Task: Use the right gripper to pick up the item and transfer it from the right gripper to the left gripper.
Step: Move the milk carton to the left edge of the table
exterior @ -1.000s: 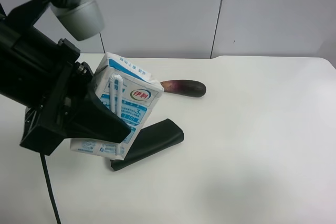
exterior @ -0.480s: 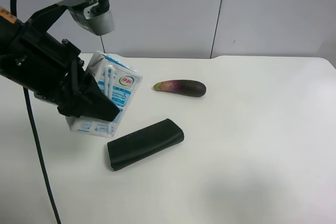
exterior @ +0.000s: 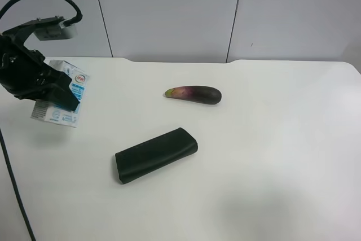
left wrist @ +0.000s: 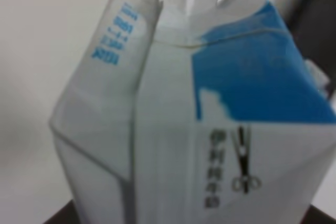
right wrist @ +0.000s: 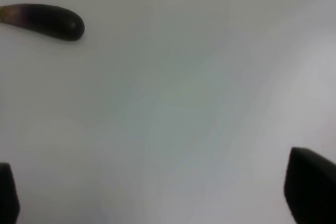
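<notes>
- The left gripper (exterior: 56, 97), at the far left of the exterior high frame, is clamped on the item (exterior: 62, 105), a white-and-blue carton held against the black claw above the white table (exterior: 271, 156).
- In the left wrist view the item (left wrist: 199, 119) fills nearly the whole frame, its gabled top toward the upper edge, with a blue panel at the right and blue printed text at the upper left.
- The right gripper (right wrist: 157, 192) shows only as two dark fingertips at the lower corners of the right wrist frame, set wide apart with bare table between them and nothing held.
- The eggplant (exterior: 193, 94) lies on the table near the centre of the exterior high frame; it also appears at the upper left of the right wrist frame (right wrist: 44, 20).
- The black case (exterior: 156, 154) lies diagonally below the eggplant, well apart from the carton.
</notes>
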Robot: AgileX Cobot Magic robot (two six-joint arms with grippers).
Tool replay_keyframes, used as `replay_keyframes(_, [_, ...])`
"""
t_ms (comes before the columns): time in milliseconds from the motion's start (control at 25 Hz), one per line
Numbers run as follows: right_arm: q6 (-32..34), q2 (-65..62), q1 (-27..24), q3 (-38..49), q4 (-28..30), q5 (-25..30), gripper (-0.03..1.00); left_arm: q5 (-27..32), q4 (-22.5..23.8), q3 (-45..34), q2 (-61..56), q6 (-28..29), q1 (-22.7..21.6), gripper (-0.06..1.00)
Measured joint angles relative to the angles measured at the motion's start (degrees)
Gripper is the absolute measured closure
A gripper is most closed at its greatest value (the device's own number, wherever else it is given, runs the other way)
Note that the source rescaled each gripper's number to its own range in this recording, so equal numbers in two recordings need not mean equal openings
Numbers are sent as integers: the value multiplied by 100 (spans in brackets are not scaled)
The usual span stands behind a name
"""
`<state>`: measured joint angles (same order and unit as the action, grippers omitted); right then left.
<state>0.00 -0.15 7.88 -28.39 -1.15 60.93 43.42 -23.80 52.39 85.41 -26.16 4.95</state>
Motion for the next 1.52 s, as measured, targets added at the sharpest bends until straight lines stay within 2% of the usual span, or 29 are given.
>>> replay_keyframes(200, [0, 0, 0, 0, -5, 0, -3, -666, 228, 0, 510, 300, -454, 94])
replay_keyframes(520, [0, 0, 0, 0, -14, 0, -3, -1462, 1149, 5, 1450, 1317, -491, 94])
replay_keyframes(720, [0, 0, 0, 0, -14, 0, -3, -1697, 1476, 5, 1805, 1602, -491, 94])
replay_keyframes(1000, [0, 0, 0, 0, -14, 0, -3, -1697, 1513, 5, 1900, 1637, -491, 94])
replay_keyframes(1040, [0, 0, 0, 0, -14, 0, -3, -1685, 1512, 5, 1900, 1644, -491, 88])
replay_keyframes(1080, [0, 0, 0, 0, -14, 0, -3, -1671, 1512, 5, 1900, 1666, -491, 72])
replay_keyframes(1160, [0, 0, 0, 0, -14, 0, -3, -1646, 1512, 5, 1900, 1762, -491, 28])
replay_keyframes(1240, [0, 0, 0, 0, -14, 0, -3, -1577, 1512, 5, 1900, 1816, -491, 6])
replay_keyframes(1360, [0, 0, 0, 0, -14, 0, -3, -1474, 1512, 11, 1775, 1820, -491, -3])
replay_keyframes(1520, [0, 0, 0, 0, -14, 0, -3, -1223, 1512, 28, 1306, 1835, -491, -5])
